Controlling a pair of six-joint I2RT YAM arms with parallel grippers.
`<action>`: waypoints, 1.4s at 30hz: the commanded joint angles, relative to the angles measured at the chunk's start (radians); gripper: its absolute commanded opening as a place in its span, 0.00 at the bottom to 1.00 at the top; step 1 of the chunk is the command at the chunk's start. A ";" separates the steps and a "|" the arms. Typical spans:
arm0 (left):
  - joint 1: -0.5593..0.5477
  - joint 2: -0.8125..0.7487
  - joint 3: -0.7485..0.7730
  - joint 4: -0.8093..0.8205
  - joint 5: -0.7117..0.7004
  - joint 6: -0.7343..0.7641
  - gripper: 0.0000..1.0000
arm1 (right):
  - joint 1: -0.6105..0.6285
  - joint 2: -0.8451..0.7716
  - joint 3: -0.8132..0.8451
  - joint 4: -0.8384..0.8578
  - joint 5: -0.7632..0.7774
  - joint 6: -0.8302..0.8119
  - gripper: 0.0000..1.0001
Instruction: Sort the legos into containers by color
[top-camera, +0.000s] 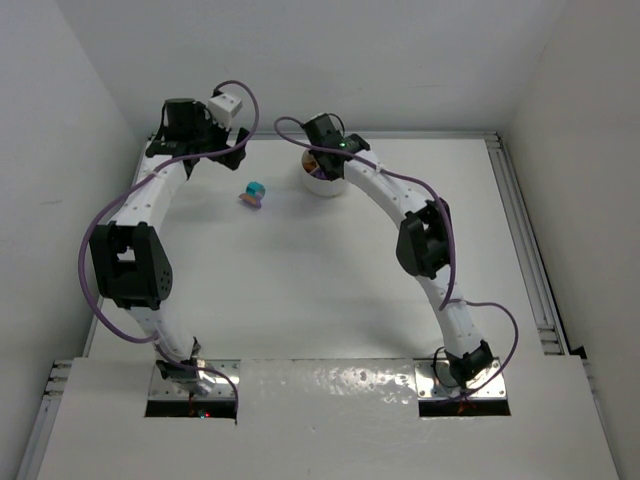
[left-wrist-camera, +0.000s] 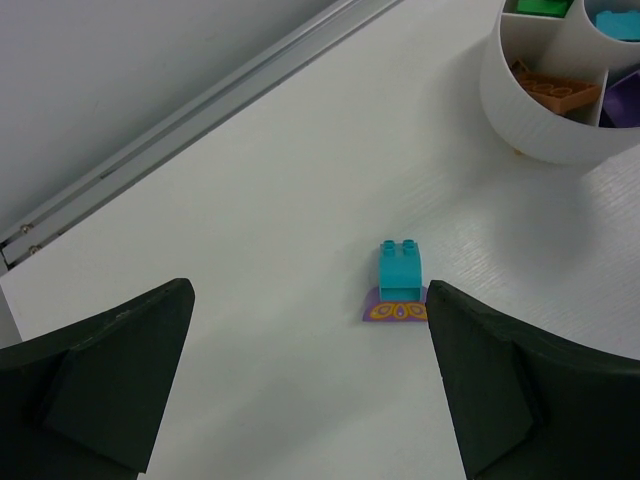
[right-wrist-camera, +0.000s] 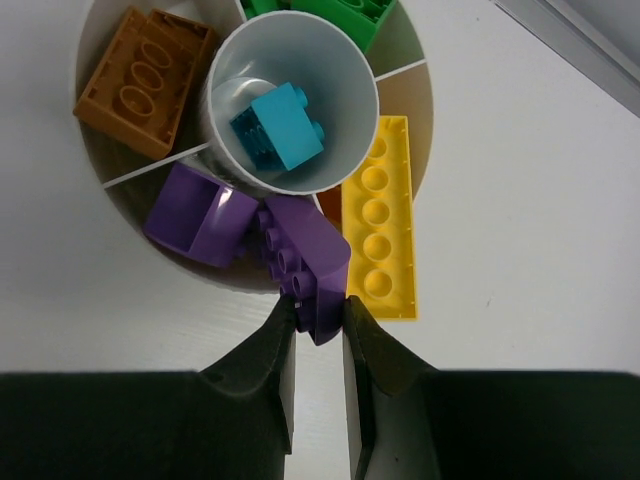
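Note:
The round white dish (right-wrist-camera: 150, 258) holds an orange brick (right-wrist-camera: 140, 82), green bricks (right-wrist-camera: 330, 14), a long yellow brick (right-wrist-camera: 378, 218), a purple brick (right-wrist-camera: 195, 215) and a teal brick (right-wrist-camera: 280, 128) in its central well. My right gripper (right-wrist-camera: 318, 318) is shut on a purple brick (right-wrist-camera: 310, 265) above the dish's purple section. On the table, a teal brick (left-wrist-camera: 400, 270) and a purple printed piece (left-wrist-camera: 395, 311) lie touching; they also show in the top view (top-camera: 254, 193). My left gripper (left-wrist-camera: 310, 350) is open and empty above the table, to their left. The dish also shows in the left wrist view (left-wrist-camera: 520, 115).
A metal rail (left-wrist-camera: 190, 130) runs along the table's far edge by the white wall. Another rail (top-camera: 525, 250) lines the right side. The dish (top-camera: 322, 183) stands at the back middle, under the right wrist.

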 joint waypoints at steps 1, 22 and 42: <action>-0.008 -0.050 -0.007 0.038 -0.006 -0.011 1.00 | 0.009 0.007 0.004 0.032 0.038 -0.022 0.00; -0.009 -0.054 -0.027 0.043 -0.026 -0.002 1.00 | 0.046 -0.050 -0.095 0.187 0.035 -0.081 0.35; -0.012 -0.058 -0.033 0.053 -0.016 0.007 1.00 | 0.049 -0.116 -0.096 0.208 0.064 -0.098 0.62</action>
